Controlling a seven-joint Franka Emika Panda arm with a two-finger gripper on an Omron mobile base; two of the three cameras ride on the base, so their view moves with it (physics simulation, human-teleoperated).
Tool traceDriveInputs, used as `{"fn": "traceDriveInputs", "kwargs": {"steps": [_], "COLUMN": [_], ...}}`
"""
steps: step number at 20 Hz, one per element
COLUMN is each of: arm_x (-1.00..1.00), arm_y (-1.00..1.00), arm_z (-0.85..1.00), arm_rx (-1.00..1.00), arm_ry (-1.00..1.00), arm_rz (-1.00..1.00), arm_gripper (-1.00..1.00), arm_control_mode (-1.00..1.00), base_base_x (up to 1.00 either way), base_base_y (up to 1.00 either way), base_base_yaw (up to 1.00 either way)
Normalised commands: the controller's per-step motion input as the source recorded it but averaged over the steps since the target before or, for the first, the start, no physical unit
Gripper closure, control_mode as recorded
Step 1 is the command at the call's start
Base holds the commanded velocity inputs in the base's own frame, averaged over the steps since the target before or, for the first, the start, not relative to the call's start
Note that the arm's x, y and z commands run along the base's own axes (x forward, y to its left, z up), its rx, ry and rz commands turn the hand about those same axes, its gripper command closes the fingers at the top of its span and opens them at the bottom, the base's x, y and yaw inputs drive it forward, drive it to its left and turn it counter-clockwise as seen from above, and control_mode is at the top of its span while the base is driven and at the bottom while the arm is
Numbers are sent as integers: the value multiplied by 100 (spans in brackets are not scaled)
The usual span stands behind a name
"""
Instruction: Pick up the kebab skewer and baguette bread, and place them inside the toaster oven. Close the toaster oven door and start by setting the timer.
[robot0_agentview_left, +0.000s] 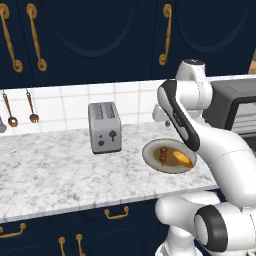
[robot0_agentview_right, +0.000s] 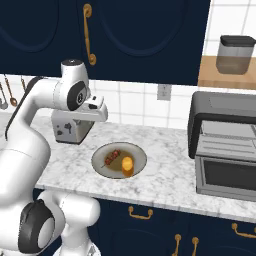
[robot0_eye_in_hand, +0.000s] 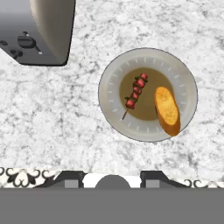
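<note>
A round grey plate (robot0_eye_in_hand: 108, 114) on the marble counter holds the kebab skewer (robot0_eye_in_hand: 135, 92) with red chunks and, beside it, the golden baguette bread (robot0_eye_in_hand: 167, 109). My gripper (robot0_eye_in_hand: 112, 179) hangs well above the counter just off the plate's edge. It is open, its fingertips (robot0_eye_in_hand: 72, 179) apart with nothing between them. From the right base, the skewer (robot0_agentview_right: 112, 157) and bread (robot0_agentview_right: 127, 166) lie below and right of my white hand (robot0_agentview_right: 95, 111). The dark toaster oven (robot0_agentview_right: 225, 107) stands to the right. Its door (robot0_agentview_right: 227, 175) is folded down, and the inner rack shows.
A silver two-slot toaster (robot0_agentview_left: 105, 127) stands on the counter left of the plate (robot0_agentview_left: 150, 155), close behind my hand. Spoons (robot0_agentview_left: 10, 112) hang on the tiled wall at far left. A dark-lidded jar (robot0_agentview_right: 235, 54) sits on a wooden shelf above the oven.
</note>
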Motion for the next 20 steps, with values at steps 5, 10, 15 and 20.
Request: {"fn": "traceDriveInputs", "kwargs": {"steps": [5,10,15,20], "arm_x": [0,0,0,0], "arm_y": [0,0,0,0], "arm_z": [0,0,0,0], "arm_rx": [0,0,0,0], "arm_ry": [0,0,0,0], "arm_rz": [0,0,0,0], "arm_gripper": [-100,-100,-100,-100], "arm_control_mode": [100,100,100,100], "base_base_x": [0,0,-1,0], "base_base_y": [0,0,-70,-79], "base_base_yaw": [0,0,-2,0]}}
